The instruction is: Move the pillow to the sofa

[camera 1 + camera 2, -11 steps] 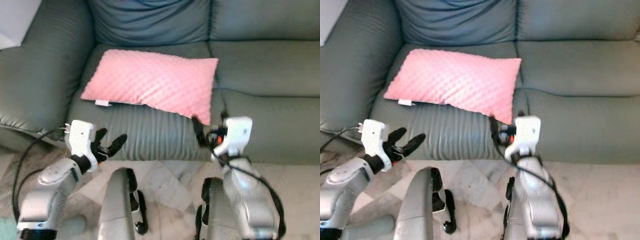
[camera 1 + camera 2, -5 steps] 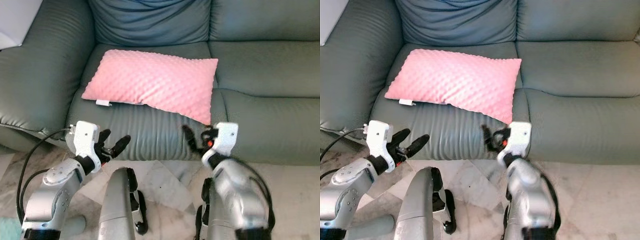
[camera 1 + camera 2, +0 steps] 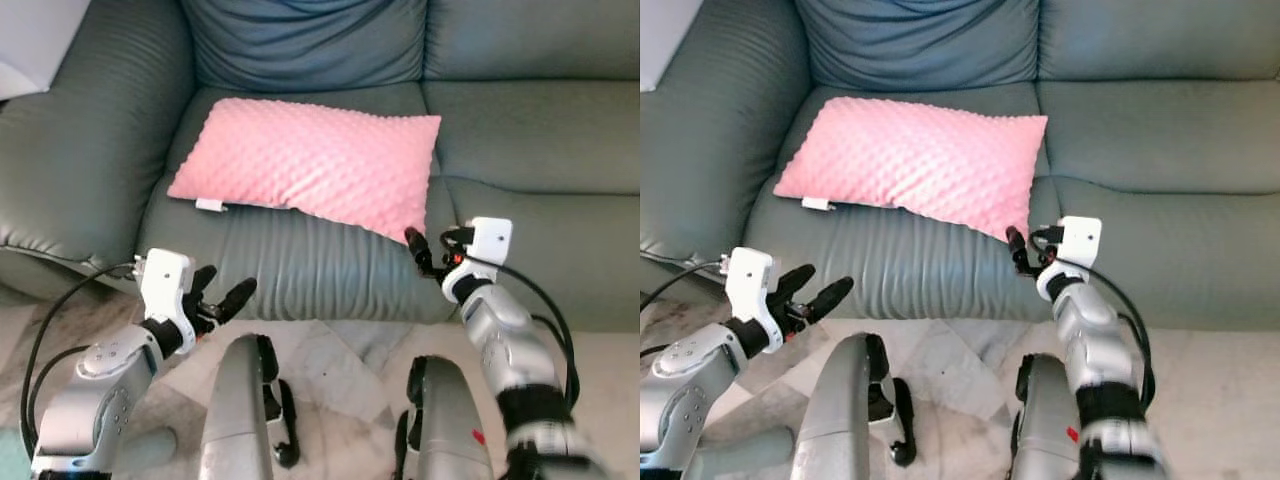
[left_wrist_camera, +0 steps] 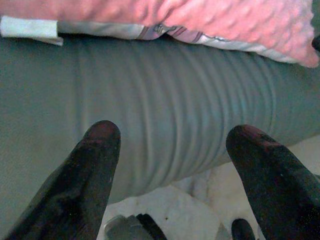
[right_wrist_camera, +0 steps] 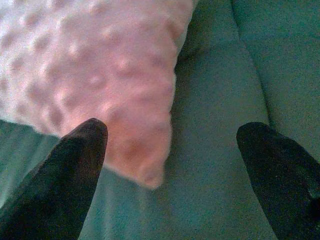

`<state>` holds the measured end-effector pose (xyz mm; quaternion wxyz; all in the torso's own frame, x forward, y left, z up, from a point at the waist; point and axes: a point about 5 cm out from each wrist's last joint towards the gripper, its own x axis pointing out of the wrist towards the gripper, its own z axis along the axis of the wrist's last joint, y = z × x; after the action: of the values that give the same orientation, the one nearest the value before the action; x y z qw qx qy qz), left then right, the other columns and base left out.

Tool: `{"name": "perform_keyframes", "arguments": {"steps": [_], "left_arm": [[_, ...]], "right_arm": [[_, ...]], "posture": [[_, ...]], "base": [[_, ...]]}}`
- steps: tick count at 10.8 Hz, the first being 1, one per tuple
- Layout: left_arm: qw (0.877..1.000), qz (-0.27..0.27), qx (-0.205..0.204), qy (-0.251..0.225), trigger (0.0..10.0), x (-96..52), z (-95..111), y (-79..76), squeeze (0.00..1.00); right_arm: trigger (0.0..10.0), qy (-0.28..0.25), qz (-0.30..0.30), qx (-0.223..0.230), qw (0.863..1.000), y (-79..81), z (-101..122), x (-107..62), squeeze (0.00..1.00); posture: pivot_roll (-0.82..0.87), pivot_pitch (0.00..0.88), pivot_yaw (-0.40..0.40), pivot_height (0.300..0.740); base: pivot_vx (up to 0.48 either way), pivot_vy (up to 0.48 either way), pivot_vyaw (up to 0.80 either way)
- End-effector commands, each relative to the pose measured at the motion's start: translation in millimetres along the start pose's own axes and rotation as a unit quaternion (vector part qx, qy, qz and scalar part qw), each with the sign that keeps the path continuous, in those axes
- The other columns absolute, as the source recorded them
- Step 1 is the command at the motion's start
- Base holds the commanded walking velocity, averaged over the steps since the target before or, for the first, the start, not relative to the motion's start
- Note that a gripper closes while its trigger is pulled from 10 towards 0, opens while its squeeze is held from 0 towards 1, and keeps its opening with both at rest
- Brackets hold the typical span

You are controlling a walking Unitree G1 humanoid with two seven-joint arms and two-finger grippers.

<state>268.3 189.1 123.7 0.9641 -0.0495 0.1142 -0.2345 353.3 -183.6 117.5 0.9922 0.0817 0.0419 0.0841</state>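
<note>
Pillow (image 3: 311,165): 1, on sofa (image 3: 520,130) | left gripper (image 3: 218,300), right gripper (image 3: 422,255): 2, both released

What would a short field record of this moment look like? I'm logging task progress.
pillow: pink pillow lying flat on the left seat of the sofa, held by neither hand
left hand: left hand open, in front of the seat's front edge, apart from the pillow
right hand: right hand open, fingers wide, close to the pillow's near right corner, not closed on it
floor: pale marble tiles below the seat
task state: pillow already on the sofa
</note>
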Motion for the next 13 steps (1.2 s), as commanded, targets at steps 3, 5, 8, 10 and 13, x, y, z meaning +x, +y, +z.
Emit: {"name": "perform_keyframes", "arguments": {"steps": [3,5,8,10,13], "left_arm": [[1.000,0.016,0.005,0.012,10.0,-10.8,-1,4.6,0.00],[1.000,0.016,0.004,0.013,10.0,-11.3,-1,2.8,0.00],[1.000,0.010,0.002,0.013,10.0,-7.6,-2,1.1,0.00],[1.000,0.004,-0.001,0.009,10.0,-1.5,-1,-2.8,0.00],[1.000,0.000,-0.004,0.008,10.0,0.9,-3,-6.4,0.00]], "right_arm": [[10.0,-0.007,0.015,0.037,0.999,2.6,4,9.4,0.00],[10.0,-0.030,0.033,0.044,0.998,29.7,6,12.2,0.00],[10.0,-0.093,-0.004,0.008,0.996,48.2,18,-3.3,0.00],[10.0,-0.115,0.013,0.018,0.993,73.0,24,-16.4,0.00],[10.0,-0.100,0.054,0.055,0.992,99.6,21,-24.1,0.00]], "posture": [[0.06,0.337,0.119,0.599],[0.07,0.335,0.119,0.599],[0.05,0.324,0.116,0.599],[0.03,0.312,0.114,0.599],[0.03,0.309,0.110,0.599]], "base": [[0.000,0.000,0.00],[0.000,0.000,0.00],[0.000,0.000,0.00],[0.000,0.000,0.00],[0.000,0.000,0.00]]}}
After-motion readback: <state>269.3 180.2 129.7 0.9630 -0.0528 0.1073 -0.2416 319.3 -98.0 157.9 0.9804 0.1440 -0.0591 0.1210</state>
